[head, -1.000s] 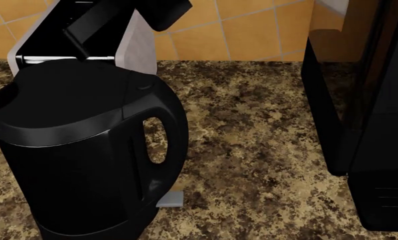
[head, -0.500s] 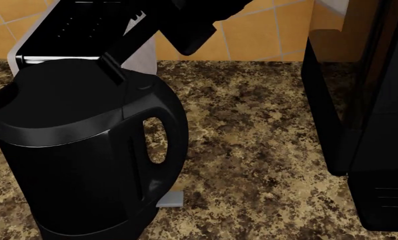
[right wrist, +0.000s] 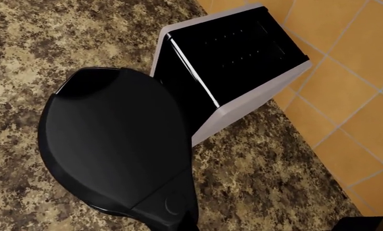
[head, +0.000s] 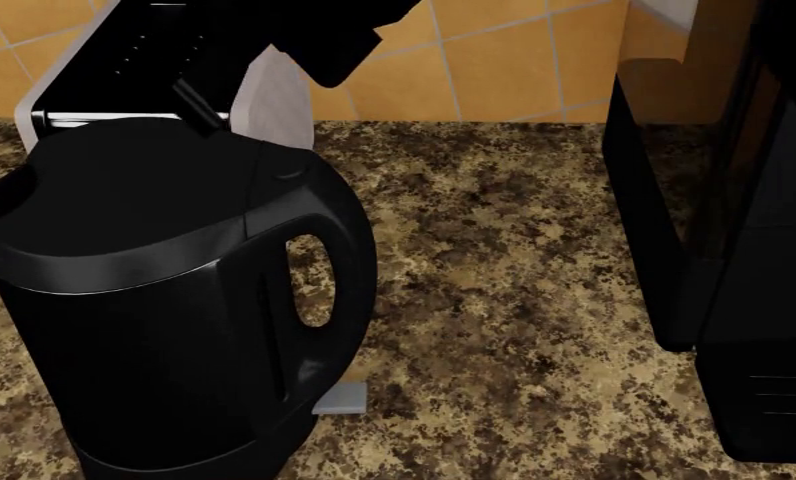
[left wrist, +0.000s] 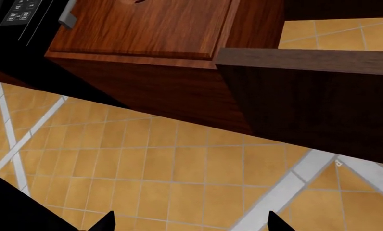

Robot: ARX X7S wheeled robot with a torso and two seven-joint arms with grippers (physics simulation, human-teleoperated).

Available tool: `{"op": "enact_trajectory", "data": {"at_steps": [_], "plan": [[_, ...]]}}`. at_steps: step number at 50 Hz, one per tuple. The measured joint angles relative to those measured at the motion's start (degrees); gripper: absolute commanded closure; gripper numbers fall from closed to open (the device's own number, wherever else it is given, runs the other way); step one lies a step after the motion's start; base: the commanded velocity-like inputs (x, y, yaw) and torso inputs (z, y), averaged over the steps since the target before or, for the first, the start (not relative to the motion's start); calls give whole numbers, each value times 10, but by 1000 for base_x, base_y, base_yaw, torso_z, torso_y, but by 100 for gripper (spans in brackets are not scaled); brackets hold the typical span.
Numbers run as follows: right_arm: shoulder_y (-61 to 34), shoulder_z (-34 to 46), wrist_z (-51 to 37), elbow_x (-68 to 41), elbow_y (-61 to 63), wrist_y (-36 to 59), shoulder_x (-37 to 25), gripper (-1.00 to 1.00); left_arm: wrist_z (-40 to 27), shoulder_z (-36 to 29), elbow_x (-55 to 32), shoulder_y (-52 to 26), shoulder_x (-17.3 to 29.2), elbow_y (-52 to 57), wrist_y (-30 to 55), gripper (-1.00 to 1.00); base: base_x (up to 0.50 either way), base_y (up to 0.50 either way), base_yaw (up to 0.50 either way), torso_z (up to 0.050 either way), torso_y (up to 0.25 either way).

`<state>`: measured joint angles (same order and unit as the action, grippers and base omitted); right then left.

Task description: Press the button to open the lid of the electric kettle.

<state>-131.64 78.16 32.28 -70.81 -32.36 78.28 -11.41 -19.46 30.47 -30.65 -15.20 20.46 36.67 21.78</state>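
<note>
The electric kettle (head: 145, 350) stands at the left of the head view, handle toward the right. Its lid (head: 131, 200) is closed; it also shows from above in the right wrist view (right wrist: 108, 139). The button (head: 289, 172) is a small tab at the handle end of the lid, seen as an arc in the right wrist view (right wrist: 171, 204). My right gripper (head: 209, 122) hangs above the lid's far edge, fingers together, not touching the button; its tip shows dimly in the right wrist view (right wrist: 191, 225). My left gripper (left wrist: 190, 224) is open and empty, out of the head view.
A white-sided box with a black top (head: 275, 105) stands right behind the kettle. A boxy black coffee machine (head: 718, 250) stands at the right. A small grey lever (head: 341, 398) sticks out at the kettle's base. The speckled counter (head: 505, 280) lies between them.
My right gripper dipped right and down toward the handle end of the lid, then drew back up and left. The lid has stayed closed.
</note>
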Motion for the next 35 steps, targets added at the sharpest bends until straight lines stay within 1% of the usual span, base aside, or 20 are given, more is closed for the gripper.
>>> {"op": "enact_trajectory", "data": {"at_steps": [14, 35], "plan": [[26, 26, 41, 33, -20, -28, 24, 100, -1, 1, 1, 0, 1, -8, -5, -100, 0, 0, 0, 0, 0], [49, 49, 55, 46, -15, -25, 36, 100, -5, 11, -10, 3, 5, -5, -4, -100, 0, 0, 0, 0, 0]]}}
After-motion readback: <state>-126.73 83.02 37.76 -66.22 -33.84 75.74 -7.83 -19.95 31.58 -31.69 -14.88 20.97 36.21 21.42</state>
